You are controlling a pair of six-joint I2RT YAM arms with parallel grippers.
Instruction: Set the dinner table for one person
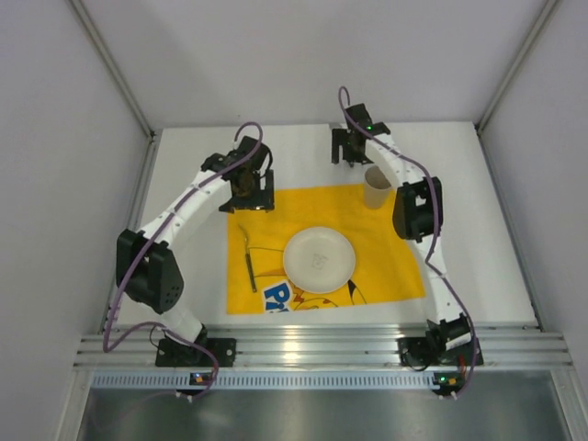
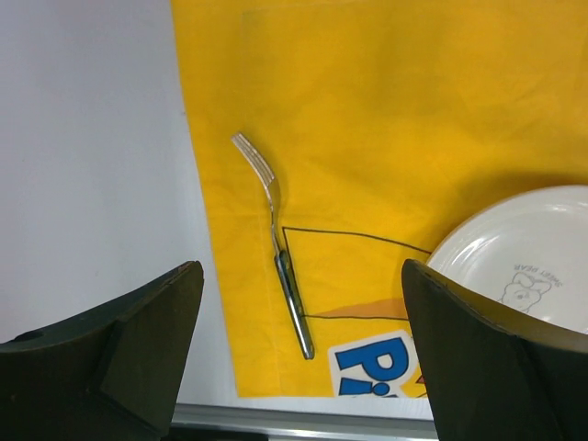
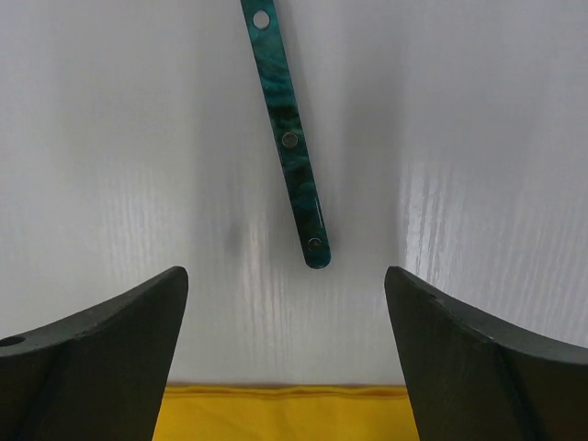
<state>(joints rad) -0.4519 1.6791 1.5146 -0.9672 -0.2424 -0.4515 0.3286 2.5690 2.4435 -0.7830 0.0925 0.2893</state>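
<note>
On the white dinner table (image 1: 478, 230) lies a yellow printed cloth (image 1: 276, 207). A white plate (image 1: 319, 259) rests on the cloth's middle, and a metal fork (image 1: 248, 260) lies to its left. A paper cup (image 1: 378, 186) stands at the cloth's far right corner. My left gripper (image 1: 246, 193) hovers open over the cloth's far left corner; in its wrist view the fork (image 2: 276, 239) and plate (image 2: 524, 266) lie below the left gripper (image 2: 299, 276). My right gripper (image 3: 285, 276) is open above bare table just past the cloth's far edge. A teal-handled utensil (image 3: 292, 138) lies ahead of its fingertips, untouched.
A ribbed aluminium rail (image 1: 322, 344) runs along the near edge, with both arm bases on it. White walls close in the table on the left, right and far sides. In the right wrist view the cloth's yellow edge (image 3: 285, 413) shows under the fingers.
</note>
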